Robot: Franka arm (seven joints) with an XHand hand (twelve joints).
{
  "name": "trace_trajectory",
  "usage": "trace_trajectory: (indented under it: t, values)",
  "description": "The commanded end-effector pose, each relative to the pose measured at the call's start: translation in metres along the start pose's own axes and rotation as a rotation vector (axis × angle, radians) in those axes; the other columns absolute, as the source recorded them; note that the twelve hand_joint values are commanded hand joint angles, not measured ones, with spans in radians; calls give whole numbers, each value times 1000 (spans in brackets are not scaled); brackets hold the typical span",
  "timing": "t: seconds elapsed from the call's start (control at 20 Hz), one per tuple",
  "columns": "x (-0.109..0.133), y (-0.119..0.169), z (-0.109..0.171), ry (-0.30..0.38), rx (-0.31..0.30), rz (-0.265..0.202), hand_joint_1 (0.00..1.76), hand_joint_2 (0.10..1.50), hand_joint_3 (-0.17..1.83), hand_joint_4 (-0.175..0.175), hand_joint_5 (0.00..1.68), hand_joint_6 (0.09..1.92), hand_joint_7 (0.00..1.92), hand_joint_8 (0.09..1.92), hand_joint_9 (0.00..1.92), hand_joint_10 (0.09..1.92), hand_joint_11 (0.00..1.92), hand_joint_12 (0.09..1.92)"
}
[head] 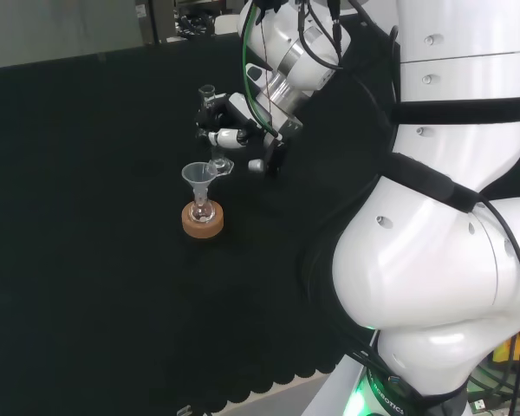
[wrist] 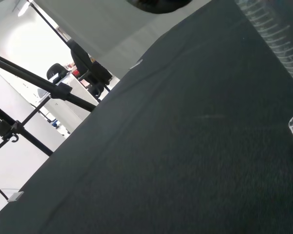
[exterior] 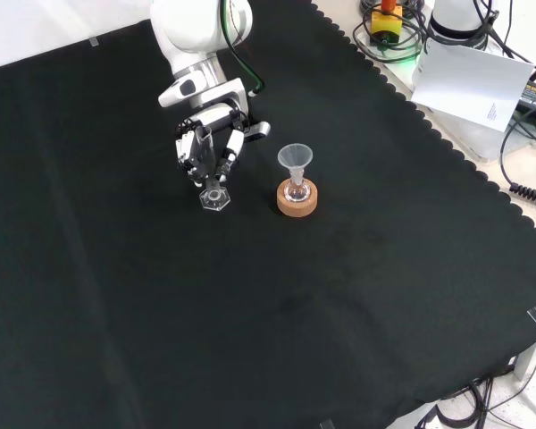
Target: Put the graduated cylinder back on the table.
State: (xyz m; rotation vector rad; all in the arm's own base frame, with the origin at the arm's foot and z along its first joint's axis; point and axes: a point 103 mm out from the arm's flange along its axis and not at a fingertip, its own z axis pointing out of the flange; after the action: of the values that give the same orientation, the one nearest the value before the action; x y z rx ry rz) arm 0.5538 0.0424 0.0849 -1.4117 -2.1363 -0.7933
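Hand: the black and white hand (exterior: 211, 147) hangs over the black cloth (exterior: 250, 313), its fingers (head: 228, 136) curled round the clear glass graduated cylinder (exterior: 213, 191).
Graduated cylinder: tilted in the grip; in the front view its hexagonal foot (exterior: 214, 199) shows just below the fingertips, turned toward the camera. In the head view the foot (head: 220, 165) sticks out under the fingers and the open mouth (head: 207, 90) rises beyond them. Whether the foot touches the cloth cannot be told.
Wrist view: the ribbed, marked wall of the graduated cylinder (wrist: 276, 36) runs along one edge, close to the palm, with the cloth spread beyond it.
Funnel: a small clear funnel (exterior: 295, 158) stands to the right of the fingers in the front view, apart from them; in the head view its rim (head: 199, 174) lies just beside the cylinder's foot.
Flask: a small clear flask (exterior: 296, 190) carries the funnel in its neck.
Stand: a round cork ring (exterior: 297, 200) holds the flask, near the fingers but not touching them.
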Motion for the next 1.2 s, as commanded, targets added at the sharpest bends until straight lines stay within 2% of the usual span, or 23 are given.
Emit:
trace_trajectory:
  t: [0.05,0.1,0.2,0.5,0.55,0.7,0.8,0.9,1.2]
  values:
    - [-1,-1,3,15,-4,1,1170,1170,4,-175,873,1160,977,847,1401,87,1172,818]
    - [0,-1,3,17,-2,1,1151,1173,4,-175,872,1165,1015,718,1398,87,1169,818]
    - [0,-2,4,14,1,7,1136,1176,3,-175,870,1169,1049,594,1394,87,1165,817]
    - [-1,-5,3,47,17,10,1121,1191,3,-173,836,1214,985,552,1341,87,1115,872]
    - [-1,-5,3,43,18,12,1116,1190,1,-163,839,1209,955,567,1327,87,1084,906]
    - [-1,-5,1,40,27,16,1089,1175,-3,-90,867,1170,893,593,1300,87,996,989]
    - [-1,-5,-1,29,36,17,1075,1137,-30,-62,843,911,856,584,1269,87,933,1030]
    - [-2,-5,-1,25,36,22,1065,1138,-122,-53,851,742,840,564,1248,87,898,1043]
    - [-2,-2,-5,21,46,37,1050,1105,-175,-43,824,645,805,548,1205,87,830,1085]
